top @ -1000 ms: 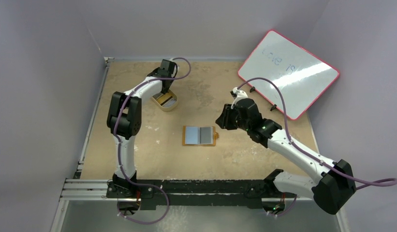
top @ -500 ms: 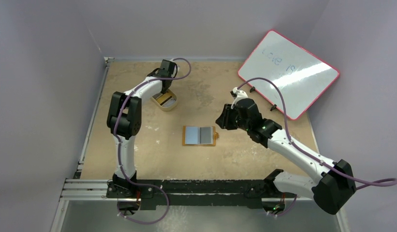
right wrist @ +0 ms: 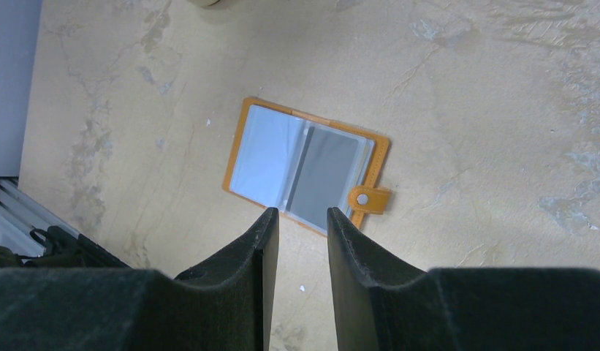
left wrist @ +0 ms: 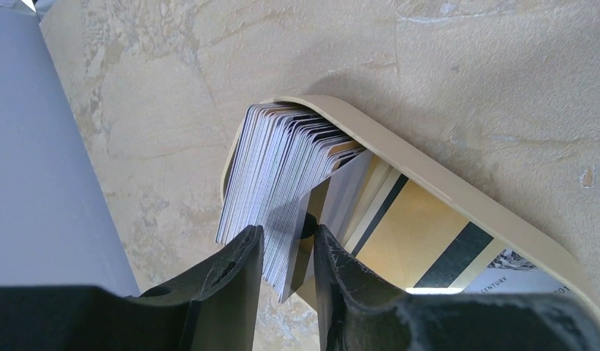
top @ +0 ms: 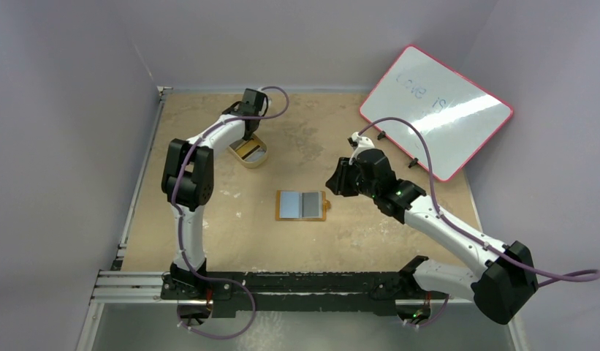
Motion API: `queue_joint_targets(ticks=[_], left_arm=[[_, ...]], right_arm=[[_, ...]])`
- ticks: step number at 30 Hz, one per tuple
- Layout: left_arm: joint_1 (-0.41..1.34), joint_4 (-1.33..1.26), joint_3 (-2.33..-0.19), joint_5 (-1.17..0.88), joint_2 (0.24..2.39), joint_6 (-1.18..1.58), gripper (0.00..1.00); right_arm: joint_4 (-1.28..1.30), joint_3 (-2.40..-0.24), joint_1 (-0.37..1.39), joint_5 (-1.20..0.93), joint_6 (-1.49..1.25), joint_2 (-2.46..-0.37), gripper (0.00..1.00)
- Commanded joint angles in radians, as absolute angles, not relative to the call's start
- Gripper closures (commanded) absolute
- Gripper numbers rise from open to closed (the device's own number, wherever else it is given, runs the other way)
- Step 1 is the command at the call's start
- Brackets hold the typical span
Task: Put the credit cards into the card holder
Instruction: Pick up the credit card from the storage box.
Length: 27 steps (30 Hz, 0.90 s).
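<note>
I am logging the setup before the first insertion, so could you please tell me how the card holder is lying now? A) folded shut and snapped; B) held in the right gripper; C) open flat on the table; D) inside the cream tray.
C: the card holder lies spread open on the table, pockets up, while the right gripper hovers apart from it, empty.

Open card holder (top: 302, 205) lies flat mid-bench (top: 231, 234); left hand (top: 248, 137) sits over cream tray (top: 262, 157) (credit cards (top: 245, 151) inside); right hand (top: 335, 183) hangs near the card holder's right edge.
</note>
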<state>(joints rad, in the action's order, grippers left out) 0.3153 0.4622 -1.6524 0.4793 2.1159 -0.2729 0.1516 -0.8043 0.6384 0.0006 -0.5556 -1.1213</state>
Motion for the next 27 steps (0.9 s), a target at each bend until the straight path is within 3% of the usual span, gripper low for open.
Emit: queue_joint_targets(ticks=[1, 19, 27], left_arm=[[0.311, 0.451, -1.702, 0.508, 2.091, -0.284, 0.71], [0.324, 0.651, -1.814, 0.375, 2.039, -0.115, 1.00], [0.325, 0.702, -1.793, 0.278, 1.961, -0.011, 1.00]], right_arm=[[0.107, -0.834, 0.636, -0.015, -0.540, -1.125, 0.67], [0.067, -0.833, 0.635, -0.064, -0.563, -1.121, 0.67], [0.028, -0.819, 0.635, -0.110, -0.604, -1.096, 0.67]])
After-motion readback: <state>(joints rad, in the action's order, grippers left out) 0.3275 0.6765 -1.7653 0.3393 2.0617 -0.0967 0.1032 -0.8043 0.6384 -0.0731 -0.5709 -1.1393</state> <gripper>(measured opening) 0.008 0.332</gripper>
